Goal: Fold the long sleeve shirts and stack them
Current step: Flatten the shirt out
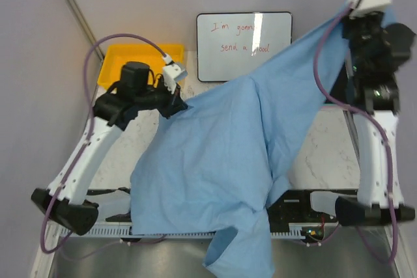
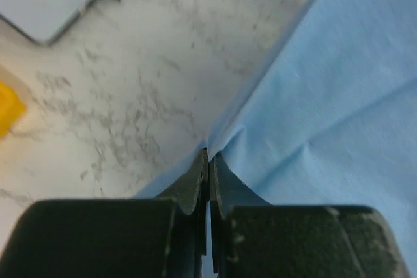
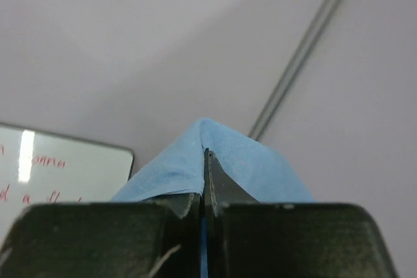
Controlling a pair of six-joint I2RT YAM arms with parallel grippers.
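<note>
The light blue shirt [image 1: 221,161] is drooping over the near edge of the table [image 1: 316,154], spread open and unfolded. My left gripper [image 2: 208,161] is clamping its edge well above the marble. Farther back, my right gripper [image 3: 205,155] is pinching a corner high in the air. I'm judging that every fold and the stacking are yet to come.

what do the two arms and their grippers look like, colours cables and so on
Both have white shell links with black joints and black bases: left arm, right arm. A purple cable loops along each up to a white boxy wrist camera. The fingers are dark tapered wedges with pale scuff flecks. No markings are visible.
</note>
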